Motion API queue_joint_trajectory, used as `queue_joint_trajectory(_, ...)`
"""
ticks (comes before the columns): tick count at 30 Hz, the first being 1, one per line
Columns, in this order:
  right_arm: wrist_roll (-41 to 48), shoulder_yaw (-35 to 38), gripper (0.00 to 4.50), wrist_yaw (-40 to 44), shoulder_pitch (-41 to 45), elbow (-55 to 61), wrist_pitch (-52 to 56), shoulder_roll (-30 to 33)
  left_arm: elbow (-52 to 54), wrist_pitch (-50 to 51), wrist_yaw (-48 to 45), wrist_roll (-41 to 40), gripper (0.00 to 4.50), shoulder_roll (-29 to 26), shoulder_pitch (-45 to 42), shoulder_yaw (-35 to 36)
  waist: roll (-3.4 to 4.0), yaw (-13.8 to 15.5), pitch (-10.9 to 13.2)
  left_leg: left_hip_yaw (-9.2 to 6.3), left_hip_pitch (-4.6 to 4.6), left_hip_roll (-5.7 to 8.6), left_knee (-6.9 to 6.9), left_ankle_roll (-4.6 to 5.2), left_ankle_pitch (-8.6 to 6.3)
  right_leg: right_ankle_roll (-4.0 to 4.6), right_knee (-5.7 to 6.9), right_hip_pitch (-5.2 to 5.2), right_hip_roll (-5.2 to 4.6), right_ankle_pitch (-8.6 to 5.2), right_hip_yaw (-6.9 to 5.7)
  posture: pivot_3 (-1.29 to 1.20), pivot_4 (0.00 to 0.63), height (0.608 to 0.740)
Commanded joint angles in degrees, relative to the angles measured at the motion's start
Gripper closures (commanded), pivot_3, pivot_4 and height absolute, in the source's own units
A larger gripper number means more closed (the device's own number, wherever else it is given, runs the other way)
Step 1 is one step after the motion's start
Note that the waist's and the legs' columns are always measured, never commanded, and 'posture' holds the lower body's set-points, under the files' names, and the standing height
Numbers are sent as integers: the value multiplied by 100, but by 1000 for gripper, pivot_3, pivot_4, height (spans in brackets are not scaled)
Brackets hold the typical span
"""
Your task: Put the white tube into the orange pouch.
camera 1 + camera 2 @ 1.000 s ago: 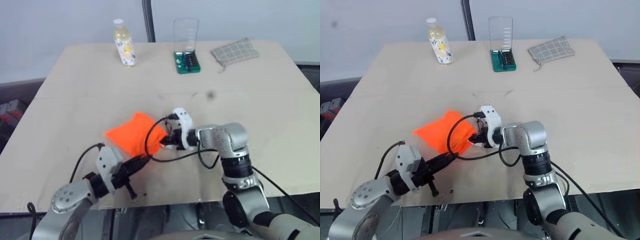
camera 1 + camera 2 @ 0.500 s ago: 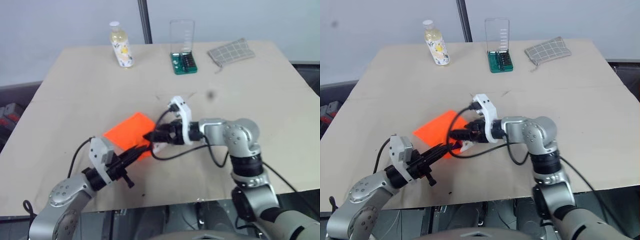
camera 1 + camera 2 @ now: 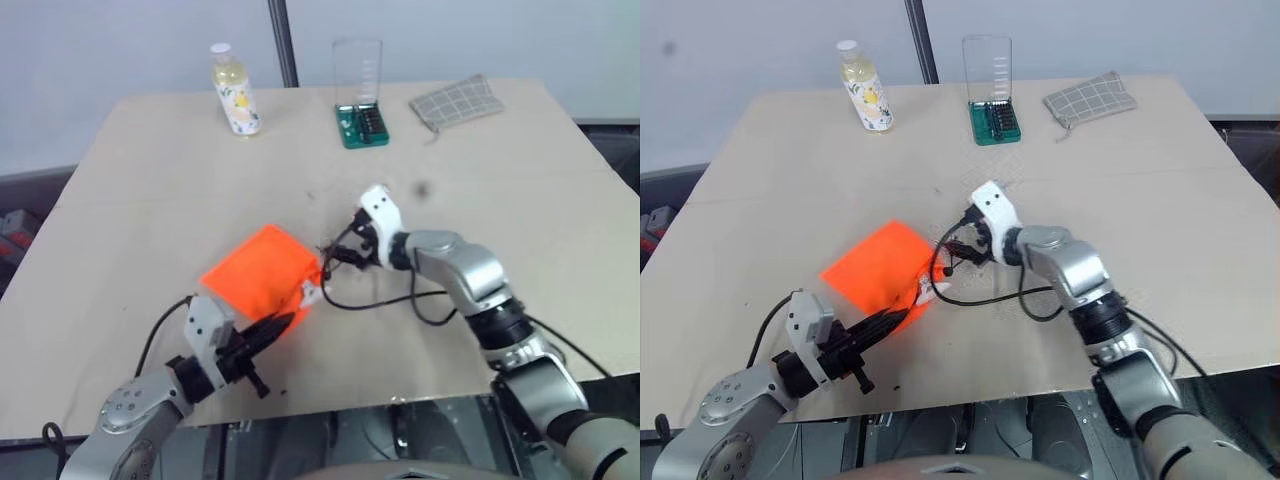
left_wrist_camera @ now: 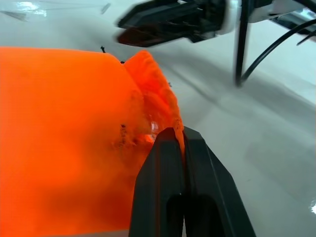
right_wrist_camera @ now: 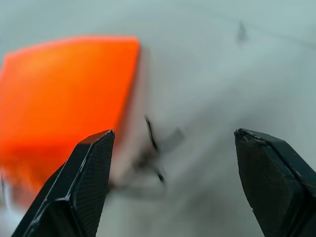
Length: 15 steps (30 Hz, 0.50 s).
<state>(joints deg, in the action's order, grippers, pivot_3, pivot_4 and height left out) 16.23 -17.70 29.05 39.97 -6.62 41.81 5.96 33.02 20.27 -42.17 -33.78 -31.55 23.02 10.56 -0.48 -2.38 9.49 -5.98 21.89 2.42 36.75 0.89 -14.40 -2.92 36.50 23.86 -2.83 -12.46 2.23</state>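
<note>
The white tube is mostly hidden — just a white tip pokes from the orange pouch. Left gripper pinches the pouch's edge; right gripper, earlier at the mouth, has withdrawn, fingers wide.

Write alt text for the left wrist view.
The left gripper, two black fingers shut, pinches the rim of the bright orange fabric pouch on a pale tabletop. The right gripper hovers just beyond the pouch, black cables trailing behind it.
</note>
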Motion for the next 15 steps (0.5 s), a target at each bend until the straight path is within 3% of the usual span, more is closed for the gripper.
queue_joint_trajectory(1, -362, -200, 609, 69, 66, -260, -613, -89, 203, -126, 38, 4, 4500, 71, -33, -31, -6, 19, -4, -1, 0, 10, 0, 0, 0, 0, -2, -1, -8, 0, 0, 0, 150, 740)
queue_joint_trajectory(15, -988, -533, 609, 275, -360, -521, -878, -98, 135, -199, 20, 138, 4500, 110, -84, -13, -8, 2, -4, 1, -5, 12, -10, 1, 0, 0, -1, 2, -9, -1, 4, 0, 150, 740)
